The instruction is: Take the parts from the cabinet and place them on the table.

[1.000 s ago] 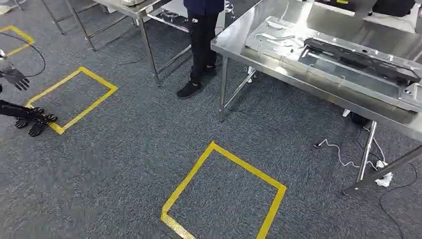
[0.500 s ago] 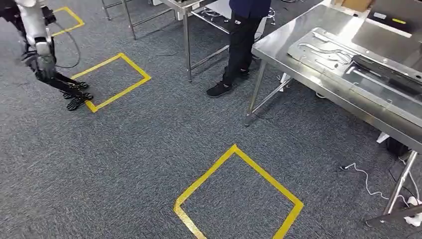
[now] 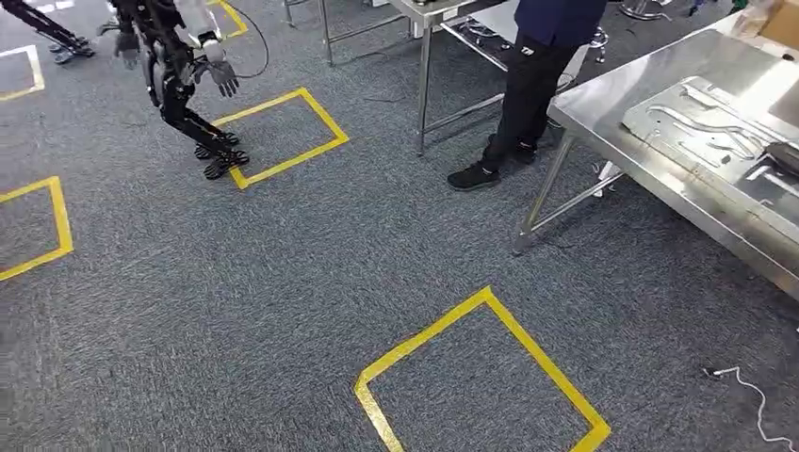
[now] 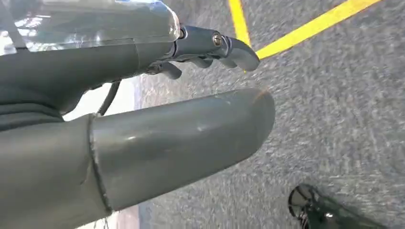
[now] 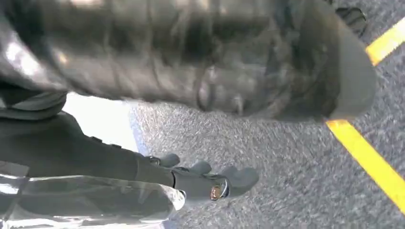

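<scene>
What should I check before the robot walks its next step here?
1. Left hand holds nothing: ok.
2. Right hand holds nothing: ok.
3. White cable apart from the yellow square ahead: ok.
4. Person away from the table: not ok, stands at its corner.
5. Other robot at a distance: ok.
6. Where the cabinet stands: cannot tell.

steel table (image 3: 603, 118), metal panel (image 3: 702, 118) on it
</scene>
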Tool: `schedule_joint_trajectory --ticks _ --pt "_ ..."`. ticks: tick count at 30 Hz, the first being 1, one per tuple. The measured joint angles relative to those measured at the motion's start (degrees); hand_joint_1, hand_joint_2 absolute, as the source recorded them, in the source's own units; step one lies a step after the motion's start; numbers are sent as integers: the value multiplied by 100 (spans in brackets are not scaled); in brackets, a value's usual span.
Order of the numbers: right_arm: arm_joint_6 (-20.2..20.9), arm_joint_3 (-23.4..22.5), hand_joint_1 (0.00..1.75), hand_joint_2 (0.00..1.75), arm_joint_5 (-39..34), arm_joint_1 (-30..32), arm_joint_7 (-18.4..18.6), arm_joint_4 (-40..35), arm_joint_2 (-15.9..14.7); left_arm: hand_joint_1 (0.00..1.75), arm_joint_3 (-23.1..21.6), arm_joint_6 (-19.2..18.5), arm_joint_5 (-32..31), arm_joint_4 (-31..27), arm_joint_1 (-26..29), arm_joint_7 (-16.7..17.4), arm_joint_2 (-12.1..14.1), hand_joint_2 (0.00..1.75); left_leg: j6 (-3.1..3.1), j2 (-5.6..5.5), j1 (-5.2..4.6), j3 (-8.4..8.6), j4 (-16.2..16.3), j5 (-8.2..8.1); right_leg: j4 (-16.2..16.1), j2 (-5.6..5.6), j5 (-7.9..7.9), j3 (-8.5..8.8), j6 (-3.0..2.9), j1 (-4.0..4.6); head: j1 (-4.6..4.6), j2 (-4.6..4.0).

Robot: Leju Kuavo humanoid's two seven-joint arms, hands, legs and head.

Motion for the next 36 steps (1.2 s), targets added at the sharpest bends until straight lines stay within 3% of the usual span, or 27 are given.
schedule_joint_trajectory --ticks 1,3,4,5,6,8,9,10,13,14,15,16,18,19,20,21,23,24,25,27,29,30,31,32,34,35,36 --pt "9 0 0 0 0 13 -13 2 0 0 0 -2 0 0 -14 0 -2 0 -15 174 8 -182 356 -236 0 -98 2 -2 -37 19 -5 2" --pt "31 0 0 0 2 31 -26 2 0 0 -2 6 -35 0 -36 2 -2 0 -55 265 24 -600 1232 -647 5 -311 -10 -9 -52 50 -3 2" --pt "46 0 0 0 4 36 -35 2 0 0 -15 44 -116 0 -31 15 -2 0 -75 279 29 -744 1556 -726 8 -419 -15 -16 -53 59 -5 2" --pt "55 0 0 0 11 33 -39 2 0 0 -33 76 -175 0 -20 33 -2 0 -86 297 35 -722 1555 -654 9 -514 -23 -16 -49 60 -5 0" --pt "55 0 0 0 18 27 -39 2 0 0 -39 90 -186 0 -6 46 -2 0 -88 319 41 -570 1289 -480 12 -588 -32 -11 -43 61 -5 2" --pt "57 0 0 0 20 17 -39 2 2 0 -46 103 -212 0 7 55 -2 0 -65 463 41 6 280 -32 26 -728 -65 26 -5 57 -5 0" --pt "57 0 0 0 22 17 -39 2 2 0 -48 101 -208 0 -3 55 -2 0 -36 788 25 250 -179 17 37 -792 -87 51 30 77 -5 2" --pt "59 0 0 0 26 20 -37 2 2 0 -50 72 -177 0 -24 46 -4 0 14 843 -9 271 -214 13 59 -859 -121 51 73 114 2 2" --pt "109 7 0 0 92 -42 -39 0 2 0 -37 61 -90 0 -9 68 -2 0 87 637 -45 196 -201 22 35 -1004 -118 98 143 108 -3 2" --pt "123 9 0 0 114 -50 -39 0 2 0 -33 52 -68 0 -15 88 4 0 148 554 6 263 -259 64 39 -998 -154 115 196 85 0 2" --pt "127 9 0 0 125 -45 -39 0 -7 0 -33 50 -57 0 -22 90 4 0 164 508 4 273 -287 81 138 -718 -232 115 231 49 0 0" --pt "142 9 0 0 138 -29 -44 0 -4 0 -31 44 -57 0 -37 96 4 0 213 449 11 255 -290 98 483 -389 -495 -56 229 42 2 2" --pt "142 9 0 0 140 -1 -55 2 -6 0 -28 37 -57 0 -55 103 11 0 244 325 -3 222 -289 115 1408 -241 -956 -505 235 35 0 2" --pt "144 9 0 0 140 6 -57 2 -4 0 -28 37 -57 0 -54 105 15 0 248 243 -11 210 -285 119 1778 -228 -1062 -699 237 35 0 2" --pt "147 9 0 0 140 15 -59 2 -4 0 -28 37 -57 0 -50 105 24 0 247 150 -14 208 -279 120 1923 -227 -1020 -787 236 34 0 2" --pt "147 9 0 0 142 18 -61 2 -4 0 -26 37 -57 0 -43 107 28 0 244 60 -14 214 -272 121 1770 -224 -842 -733 230 33 0 2" --pt "147 9 0 0 142 19 -64 2 -4 0 -26 35 -55 0 -39 109 28 0 229 -122 -11 222 -237 115 847 -142 -255 -329 204 23 0 2" --pt "147 9 0 0 142 25 -66 2 -7 0 -24 35 -55 0 -38 109 28 0 210 -191 -3 210 -213 104 368 69 -28 -123 183 9 2 2" --pt "147 9 0 0 142 41 -66 2 -22 0 -24 35 -55 0 -52 109 24 0 169 -246 -34 163 -166 97 194 350 -114 -76 159 9 0 2" --pt "151 11 0 0 151 22 -64 2 -24 0 -24 35 -50 0 -55 116 26 0 89 -356 12 102 -166 126 181 213 -93 -102 144 39 0 0" --pt "157 11 0 0 151 -11 -57 0 -28 0 -15 35 -39 0 -12 138 28 0 -9 -505 19 58 -204 168 121 82 -48 -73 66 41 0 2" --pt "162 11 0 0 153 -9 -57 2 -28 0 -9 35 -35 0 -10 142 35 0 -3 -303 30 50 -106 103 64 -32 -15 -39 15 10 0 2" --pt "166 11 0 0 155 4 -57 0 -28 0 -9 35 -33 0 -12 144 33 0 -9 -65 -3 -18 34 -5 38 -64 -11 -29 -16 15 -5 0" --pt "171 11 0 0 155 16 -57 2 -28 0 -7 35 -26 0 -31 157 31 0 -29 131 3 -221 427 -247 35 -169 -14 -29 -66 32 -7 0" --pt "175 11 0 0 155 33 -57 2 -28 0 -4 35 -22 0 -53 157 37 0 -73 255 18 -677 1365 -666 38 -395 -32 -34 -81 59 -7 0" --pt "177 11 0 0 155 34 -59 2 -28 0 -2 31 -20 0 -49 157 37 0 -87 270 24 -777 1582 -695 40 -476 -38 -34 -79 60 -9 2" --pt "182 9 0 0 155 32 -59 2 -28 0 -2 26 -20 0 -42 155 39 0 -97 290 37 -754 1557 -616 41 -557 -46 -29 -72 60 -9 2"
